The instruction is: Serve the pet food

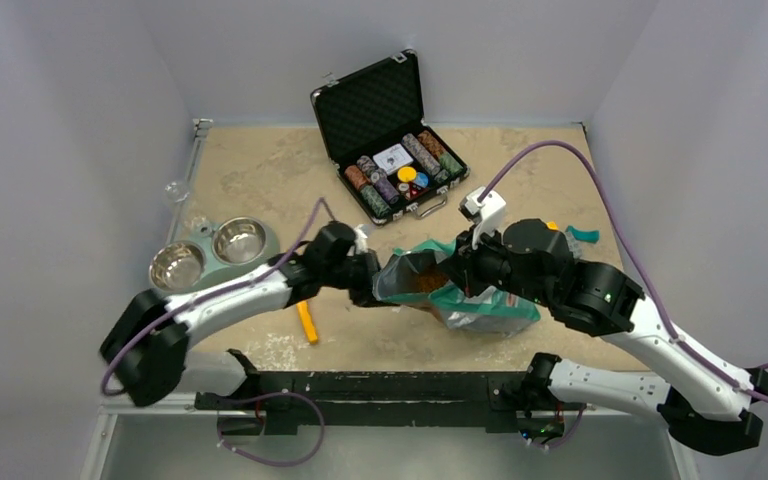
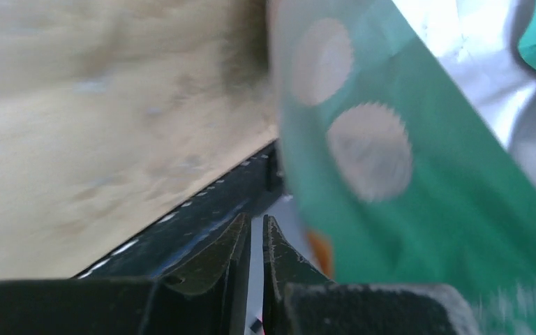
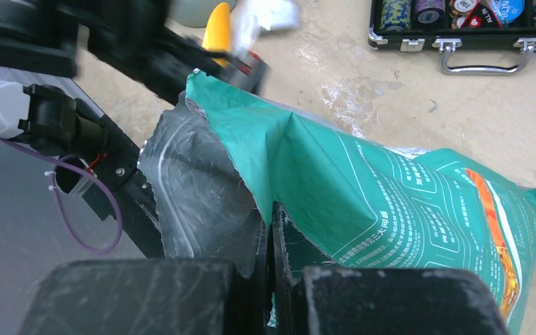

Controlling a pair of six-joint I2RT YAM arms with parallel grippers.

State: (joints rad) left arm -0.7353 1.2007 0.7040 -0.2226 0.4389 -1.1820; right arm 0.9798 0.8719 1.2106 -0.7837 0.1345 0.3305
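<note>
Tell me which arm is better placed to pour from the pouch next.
Probably right: the right gripper is shut on the pouch at its torn rim; the left gripper sits beside it, grip unclear.

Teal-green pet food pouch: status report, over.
Right gripper shut on torn mouth edge of teal-green foil pouch. Left gripper at opposite edge, jaws nearly closed, grip unclear. Steel bowls bare; nothing poured.

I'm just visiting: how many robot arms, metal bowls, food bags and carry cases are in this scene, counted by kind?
white-and-black robot arms: 2
shiny round steel bowls: 2
teal-green food pouch: 1
black hard case holding poker chips: 1
Total: 6
</note>
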